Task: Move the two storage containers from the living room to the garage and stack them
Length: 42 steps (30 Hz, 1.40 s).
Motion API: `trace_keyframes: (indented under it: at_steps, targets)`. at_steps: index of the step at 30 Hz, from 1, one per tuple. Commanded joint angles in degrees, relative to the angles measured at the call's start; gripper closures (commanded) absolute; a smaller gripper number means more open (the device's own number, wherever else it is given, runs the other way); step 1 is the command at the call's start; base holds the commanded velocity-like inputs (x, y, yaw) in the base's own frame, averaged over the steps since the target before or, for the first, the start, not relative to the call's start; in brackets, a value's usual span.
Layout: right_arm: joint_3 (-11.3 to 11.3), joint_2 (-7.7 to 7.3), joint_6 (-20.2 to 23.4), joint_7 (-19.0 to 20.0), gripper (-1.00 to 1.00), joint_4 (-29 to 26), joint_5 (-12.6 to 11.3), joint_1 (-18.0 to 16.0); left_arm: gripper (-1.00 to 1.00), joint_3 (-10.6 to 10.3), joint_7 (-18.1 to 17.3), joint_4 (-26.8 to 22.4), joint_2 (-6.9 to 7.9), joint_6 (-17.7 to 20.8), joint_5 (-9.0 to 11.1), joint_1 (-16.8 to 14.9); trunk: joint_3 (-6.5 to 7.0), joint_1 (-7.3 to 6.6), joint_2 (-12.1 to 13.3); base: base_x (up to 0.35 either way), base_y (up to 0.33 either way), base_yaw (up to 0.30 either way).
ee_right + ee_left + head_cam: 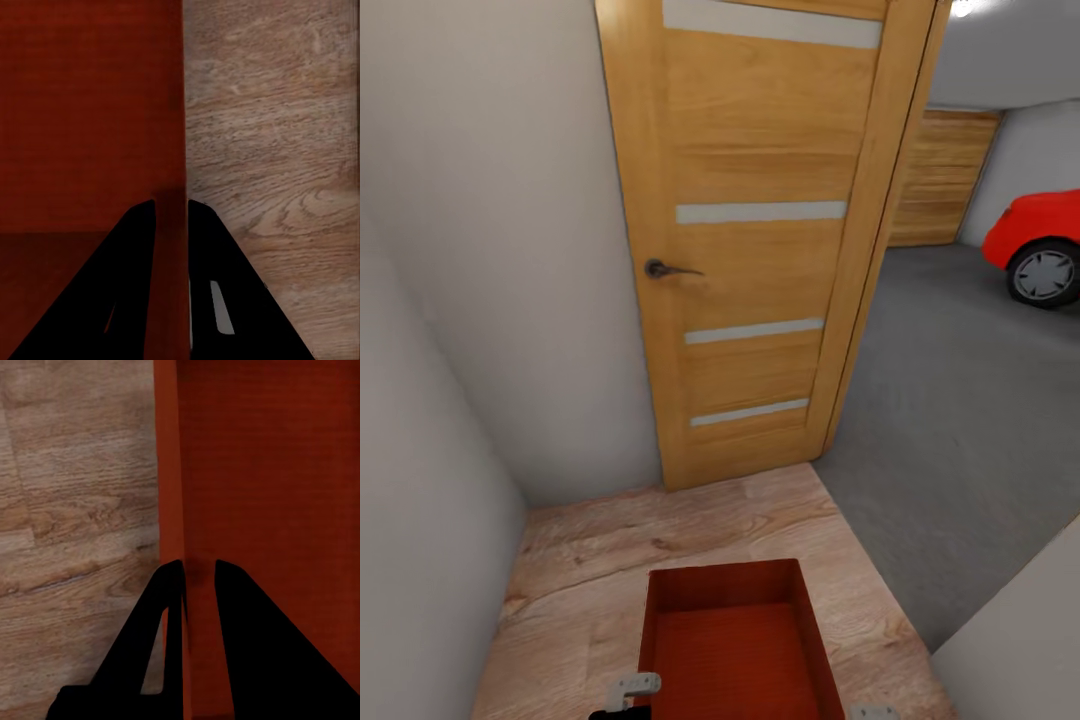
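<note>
Left wrist view: pincer (199, 574) straddles container (270, 472) wall

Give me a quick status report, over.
Left pincer and right pincer each shut on a storage container wall. Open wooden door ahead-left; garage floor through the opening.

Orange-red, finely ribbed storage container (735, 640); black gripper fingers (169, 607); honey-wood door (760, 230) with pale horizontal strips; light wood-grain plank floor (590, 560); dark grey speckled garage floor (960, 400); red car (1040, 235); pale grey walls (490, 250).
</note>
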Motion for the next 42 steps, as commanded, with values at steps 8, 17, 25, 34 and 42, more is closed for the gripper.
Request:
trace_keyframes:
  at_steps: [8,17,25,34,42]
  targets:
    - [0.78,-0.10,0.95,1.25,1.00,0.06,-1.40,0.01,1.00,-1.83,-0.01,-0.26,2.15,-1.47,0.69,-0.03,-0.05,0.00,-0.02,0.141,0.126,-0.284]
    - [0.78,-0.10,0.95,1.24,1.00,0.01,-1.34,-0.03,1.00,-1.83,0.01,-0.24,2.15,-1.46,0.68,-0.03,-0.05,0.00,-0.02,0.208,0.200,-0.103]
    - [0.78,-0.13,1.01,1.30,1.00,0.01,-1.40,-0.04,1.00,-1.84,-0.01,-0.25,2.15,-1.46,0.67,-0.03,-0.05,0.00,-0.02,0.220,0.204,-0.158]
    - [0.78,-0.19,1.03,1.33,1.00,0.03,-1.40,-0.06,1.00,-1.89,-0.02,-0.29,2.15,-1.48,0.67,-0.03,-0.05,0.00,-0.02,0.211,0.184,-0.274]
    - [0.78,-0.19,1.04,1.33,1.00,0.03,-1.40,-0.02,1.00,-1.92,-0.01,-0.24,2.15,-1.52,0.62,-0.03,-0.05,0.00,-0.02,0.050,0.033,-0.271]
